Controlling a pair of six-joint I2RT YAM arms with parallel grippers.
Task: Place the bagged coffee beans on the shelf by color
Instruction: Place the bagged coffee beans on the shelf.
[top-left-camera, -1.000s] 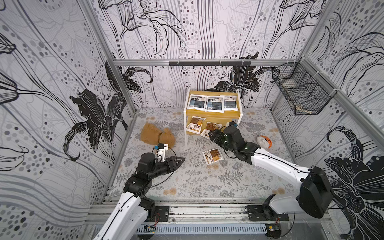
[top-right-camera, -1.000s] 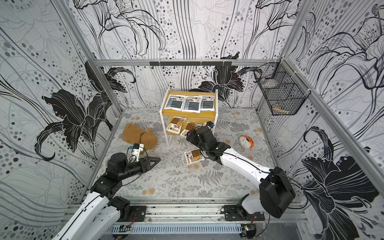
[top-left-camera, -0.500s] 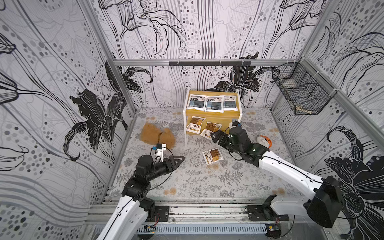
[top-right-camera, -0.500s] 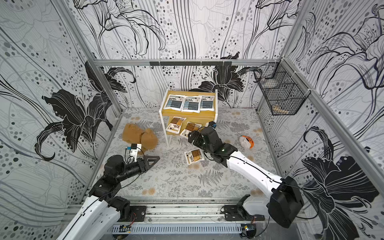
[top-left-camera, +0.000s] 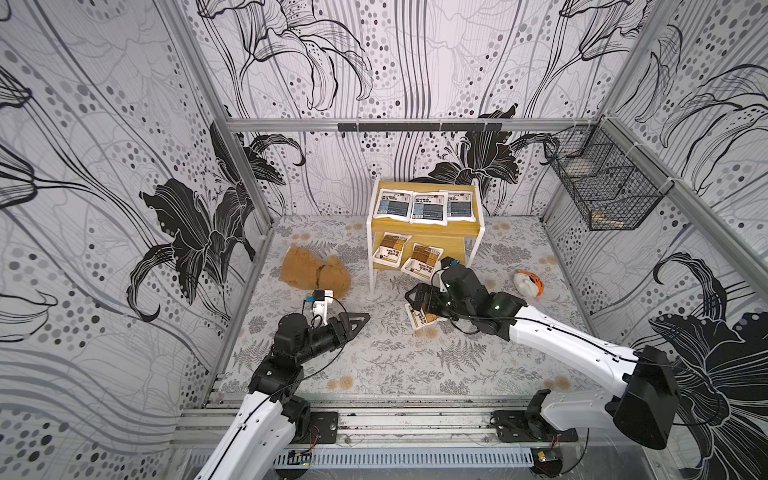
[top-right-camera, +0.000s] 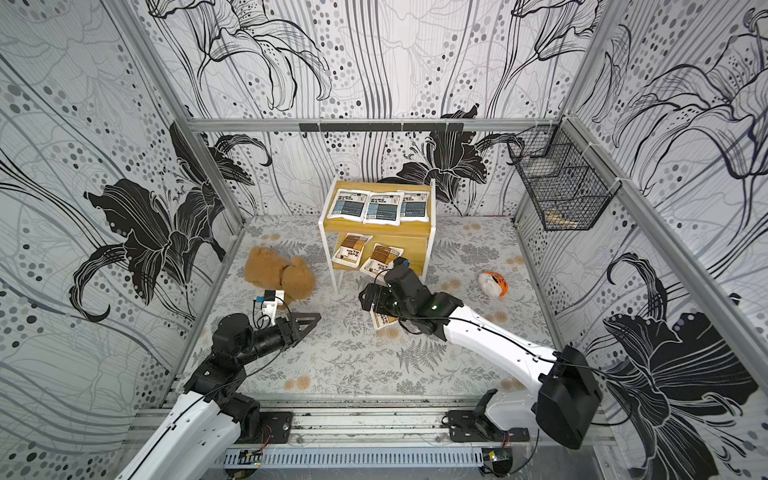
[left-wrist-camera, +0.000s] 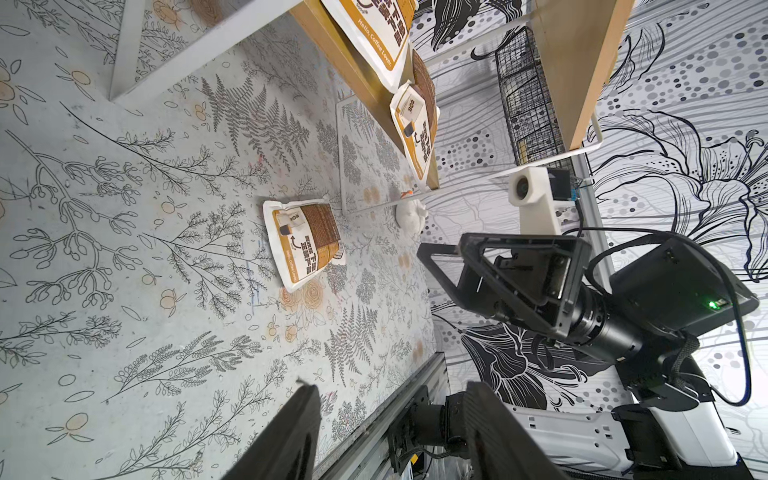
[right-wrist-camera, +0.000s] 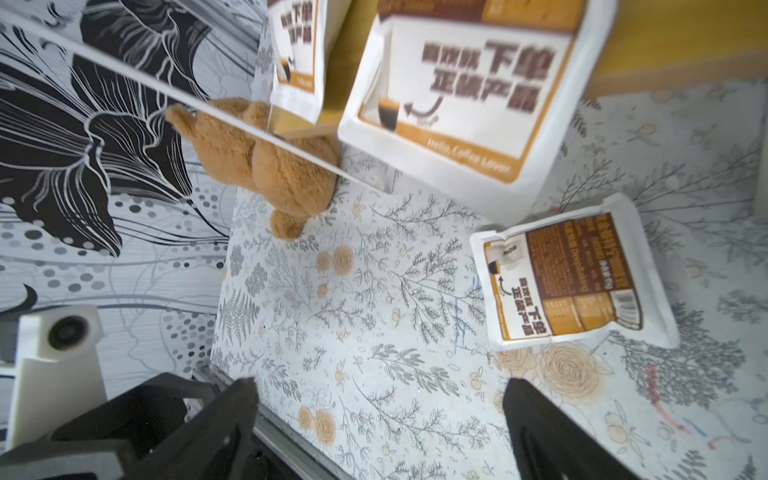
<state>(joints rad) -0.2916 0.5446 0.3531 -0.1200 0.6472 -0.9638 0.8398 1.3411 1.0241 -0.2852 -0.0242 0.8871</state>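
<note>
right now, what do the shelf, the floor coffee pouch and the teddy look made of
shelf: matte yellow wood-look boards, thin white legs, likely painted metal.
floor coffee pouch: white printed film or coated paper, flat sealed edges, faint creases.
teddy: brown plush fabric, fuzzy nap.

In both top views the right gripper covers the shelf-side part of the brown pouch lying on the floor in front of the shelf. Print on the blue pouches atop the shelf is too small to read. In the right wrist view the lower-board pouches are blurred and cut off by the picture's edge — a shelf leg crosses the teddy bear. What the wire basket beside the shelf holds cannot be made out.
</note>
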